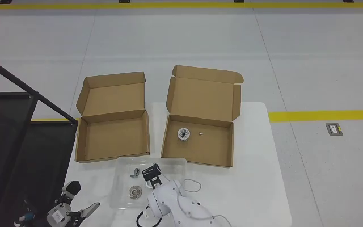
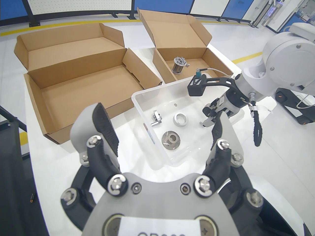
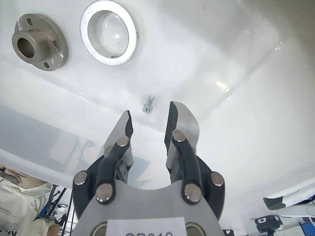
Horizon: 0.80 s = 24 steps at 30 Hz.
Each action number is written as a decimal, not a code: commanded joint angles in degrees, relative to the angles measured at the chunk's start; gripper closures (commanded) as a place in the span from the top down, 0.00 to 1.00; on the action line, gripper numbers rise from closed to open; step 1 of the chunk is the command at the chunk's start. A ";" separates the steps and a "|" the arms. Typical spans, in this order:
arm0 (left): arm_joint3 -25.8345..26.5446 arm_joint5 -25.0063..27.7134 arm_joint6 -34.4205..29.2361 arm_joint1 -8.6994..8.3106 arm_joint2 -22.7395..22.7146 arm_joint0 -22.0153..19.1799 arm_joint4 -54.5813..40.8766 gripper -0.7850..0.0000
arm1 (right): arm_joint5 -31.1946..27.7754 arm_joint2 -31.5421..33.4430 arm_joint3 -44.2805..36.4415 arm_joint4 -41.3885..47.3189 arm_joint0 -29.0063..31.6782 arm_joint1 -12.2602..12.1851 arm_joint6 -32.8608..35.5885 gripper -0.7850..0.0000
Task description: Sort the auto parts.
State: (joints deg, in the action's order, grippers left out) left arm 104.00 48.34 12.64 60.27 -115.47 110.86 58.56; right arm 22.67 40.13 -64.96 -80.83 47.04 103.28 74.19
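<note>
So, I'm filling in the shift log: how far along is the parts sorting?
Done: a toothed cylinder and a small screw lie in the right box. In hand: the open right gripper hangs over a small bolt in the clear tray. Remaining: that bolt, the ring, flange and bracket.

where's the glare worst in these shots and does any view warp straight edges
Right wrist view: worst glare, with bright streaks and reflections across the clear tray around the small bolt. Left wrist view: wide-angle bowing, so the empty cardboard box shows curved edges; a soft shadow sits under the flanged hub. Top view: flat, even light, straight edges, faint shadow inside the second cardboard box.
</note>
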 commanded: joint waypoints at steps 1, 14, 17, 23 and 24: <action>0.01 0.01 -0.05 0.03 -0.01 -0.02 -0.02 1.00 | 0.16 0.12 1.47 0.56 -0.47 0.35 -0.33 0.42; 0.00 0.22 -0.06 0.22 -0.06 -0.19 0.22 1.00 | 0.64 0.41 8.69 3.11 -3.33 2.66 -1.87 0.36; -0.08 0.40 -0.15 0.26 -0.01 -0.24 -0.02 1.00 | 0.41 0.80 10.16 3.88 -3.92 3.05 -2.13 0.36; -0.13 0.21 -0.15 0.35 -0.11 -0.36 0.09 1.00 | 0.39 1.22 12.31 4.67 -4.75 3.77 -2.54 0.02; -0.12 0.16 -0.15 0.36 -0.12 -0.36 0.15 1.00 | 0.36 1.35 12.51 4.83 -4.79 3.86 -2.75 0.00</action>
State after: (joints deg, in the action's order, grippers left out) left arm 103.86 48.55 12.49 60.62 -115.58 110.51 58.65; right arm 23.08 41.37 -52.62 -76.13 42.30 107.07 71.60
